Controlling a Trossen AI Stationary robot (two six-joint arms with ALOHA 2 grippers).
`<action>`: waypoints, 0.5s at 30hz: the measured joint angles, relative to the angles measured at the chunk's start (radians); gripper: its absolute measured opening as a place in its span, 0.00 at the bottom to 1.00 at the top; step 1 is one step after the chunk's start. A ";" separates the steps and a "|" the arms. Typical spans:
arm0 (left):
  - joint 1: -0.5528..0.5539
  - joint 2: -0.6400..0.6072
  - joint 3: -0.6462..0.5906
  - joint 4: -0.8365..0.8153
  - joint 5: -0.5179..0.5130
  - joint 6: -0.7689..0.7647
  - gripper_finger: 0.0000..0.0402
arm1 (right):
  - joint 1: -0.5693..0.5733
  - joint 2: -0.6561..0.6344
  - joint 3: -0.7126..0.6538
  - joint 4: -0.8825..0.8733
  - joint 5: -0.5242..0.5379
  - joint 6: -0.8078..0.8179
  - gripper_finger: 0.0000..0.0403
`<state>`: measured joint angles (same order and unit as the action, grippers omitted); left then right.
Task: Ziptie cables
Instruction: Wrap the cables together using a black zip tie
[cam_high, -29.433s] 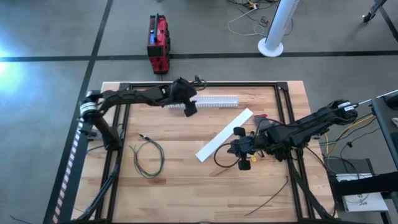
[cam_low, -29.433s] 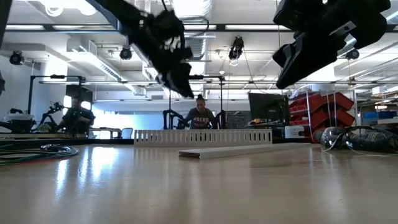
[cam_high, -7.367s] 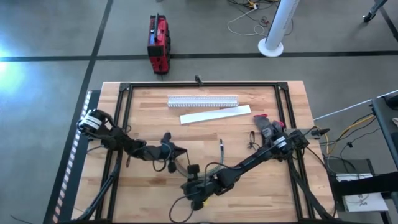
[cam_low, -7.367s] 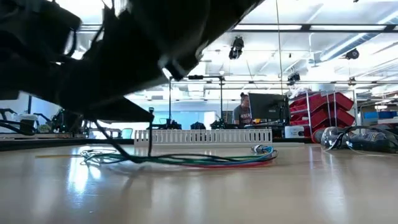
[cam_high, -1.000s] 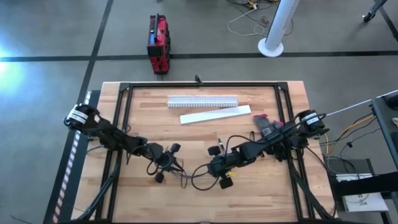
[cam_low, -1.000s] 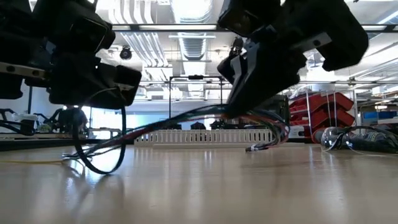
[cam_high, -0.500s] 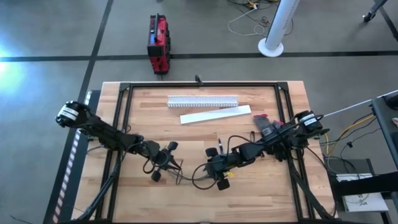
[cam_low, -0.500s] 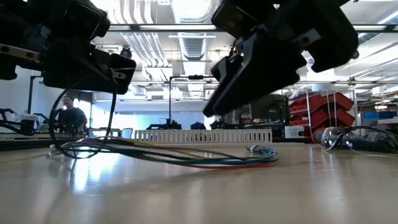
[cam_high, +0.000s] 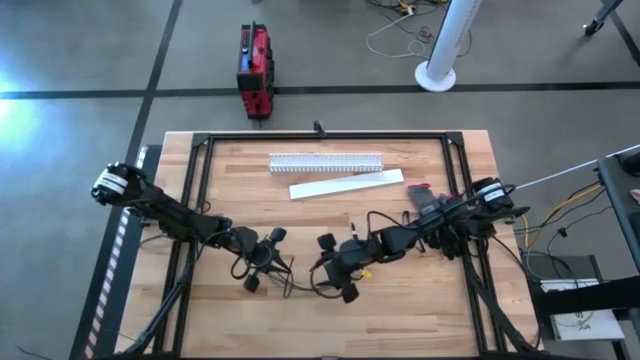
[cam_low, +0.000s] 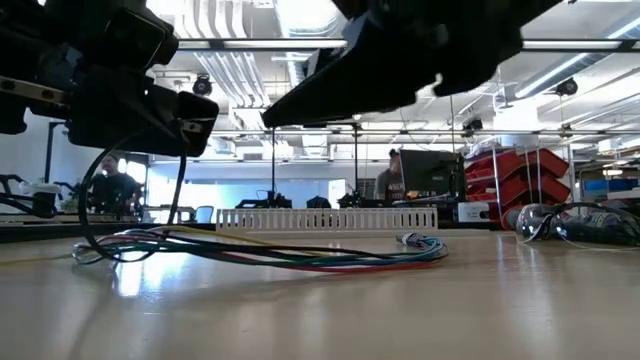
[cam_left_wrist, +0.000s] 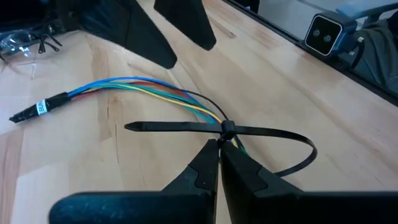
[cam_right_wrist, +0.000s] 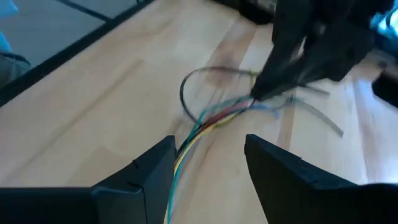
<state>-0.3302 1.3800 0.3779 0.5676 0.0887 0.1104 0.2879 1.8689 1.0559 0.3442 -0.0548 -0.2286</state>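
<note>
A bundle of coloured cables (cam_left_wrist: 143, 87) lies on the wooden table (cam_high: 420, 310), with a black zip tie (cam_left_wrist: 267, 134) looped round it. The tie's tail (cam_left_wrist: 161, 127) sticks out sideways. My left gripper (cam_high: 270, 262) is shut on the bundle at the tie. My right gripper (cam_high: 320, 270) hovers open just to the right of it. In the right wrist view its fingers (cam_right_wrist: 149, 171) stand on either side of the cables (cam_right_wrist: 208, 121) and above them, without touching. In the low view the bundle (cam_low: 270, 250) rests along the table, its end (cam_low: 415, 240) at the right. My left gripper pinches the cable bundle between its two fingertips right beside the zip tie's head (cam_left_wrist: 227, 129). The fingers slant down from the table's left. The held spot is raised a little; from it the cables (cam_low: 180, 180) curve down and the remaining length lies slack on the table.
A white slotted cable duct (cam_high: 325, 161) and a white cover strip (cam_high: 345, 184) lie at the far side. Small parts (cam_high: 425, 200) sit at the right by the arm's base. A black frame (cam_high: 200, 150) runs round the table. People sit in the room beyond (cam_low: 397, 170).
My right gripper has opened, let go of the cable bundle, and moved a little toward the table's left. The bundle, held up taut between both grippers before, has dropped and now lies slack on the table, held only at the left end.
</note>
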 joint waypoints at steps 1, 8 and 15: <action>0.000 0.000 0.000 0.002 0.000 0.000 0.00 | -0.002 0.012 0.010 0.029 -0.009 -0.018 0.45; 0.000 0.000 0.000 0.019 0.000 0.000 0.00 | -0.018 0.098 0.143 -0.001 -0.027 -0.166 0.45; 0.000 0.000 0.000 0.018 0.000 0.004 0.00 | -0.033 0.100 0.236 -0.093 -0.034 -0.288 0.43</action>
<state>-0.3302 1.3800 0.3775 0.5859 0.0887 0.1147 0.2546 1.9692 1.2924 0.2510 -0.0891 -0.5164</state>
